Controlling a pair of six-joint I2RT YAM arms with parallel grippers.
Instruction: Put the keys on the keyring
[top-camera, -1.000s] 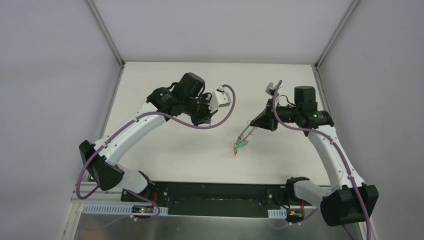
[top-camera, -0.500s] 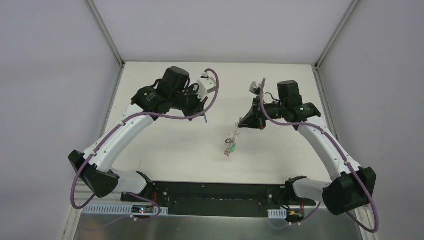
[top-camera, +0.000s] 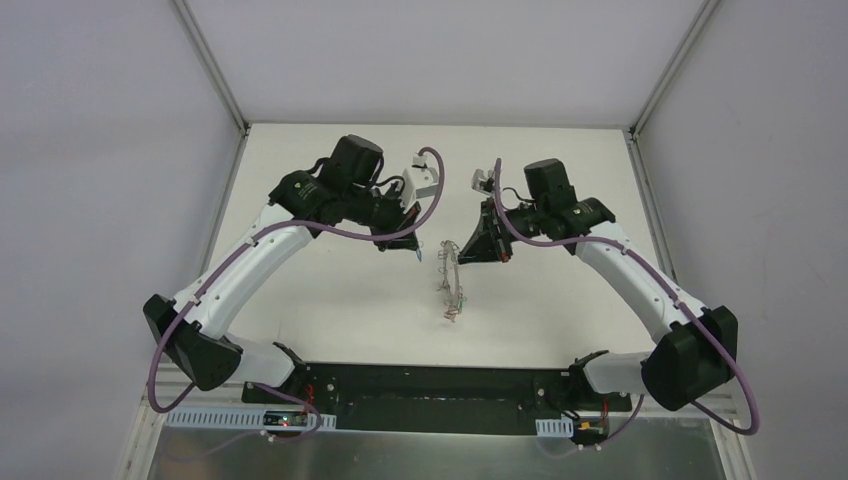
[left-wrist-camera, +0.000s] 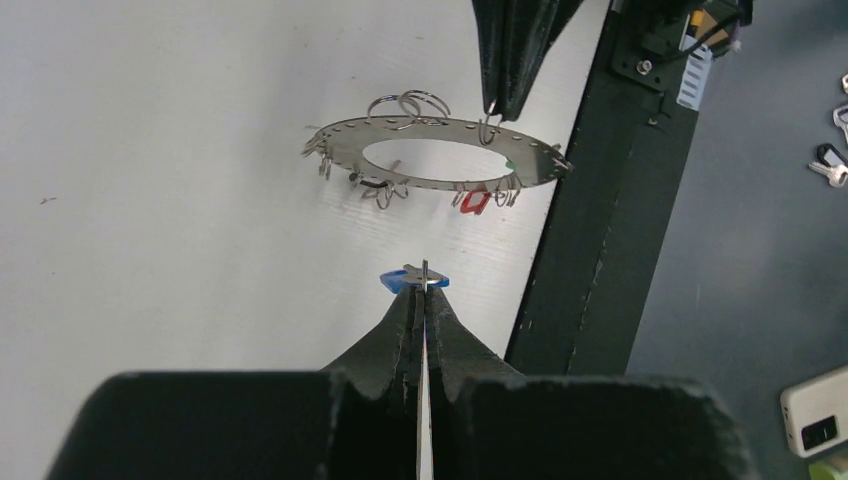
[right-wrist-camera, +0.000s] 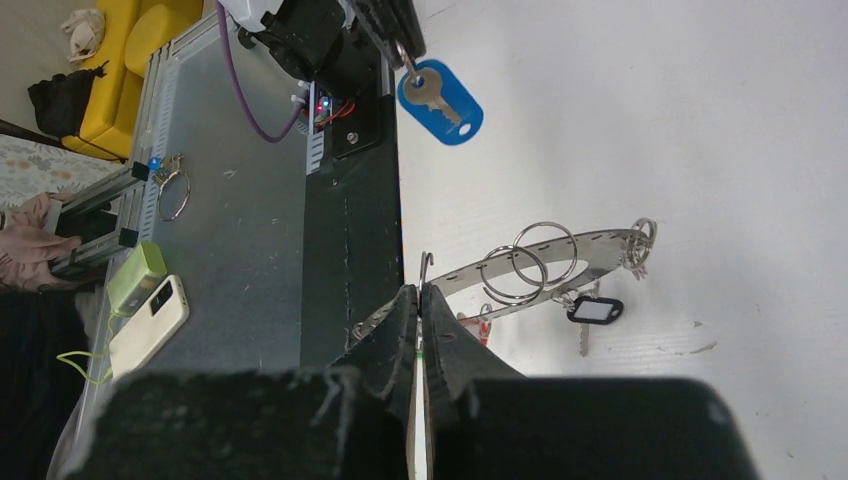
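My left gripper (left-wrist-camera: 424, 286) is shut on a silver key with a blue tag (left-wrist-camera: 412, 281), held in the air above the white table. The keyring (left-wrist-camera: 340, 150), a flat grey disc with a big centre hole and wire loops round its rim, hangs just ahead of that key. My right gripper (right-wrist-camera: 420, 290) is shut on a small loop at the keyring's (right-wrist-camera: 590, 245) rim. Keys with a black tag (right-wrist-camera: 596, 312) and a red tag (left-wrist-camera: 473, 200) hang from the rim. From above, the left gripper (top-camera: 414, 250) and right gripper (top-camera: 462, 248) stand close together, the keyring (top-camera: 450, 285) edge-on between them.
The black base plate (left-wrist-camera: 585, 200) runs along the table's near edge. Beyond it, on the grey metal bench, lie loose keys (left-wrist-camera: 830, 165), a spare ring (right-wrist-camera: 172, 192), a phone (right-wrist-camera: 150, 320) and a green box (right-wrist-camera: 135, 275).
The right arm has swung in toward the table's middle. The right gripper carried the keyring left; the left gripper kept the blue-tagged key about where it was, so key and keyring are now close.
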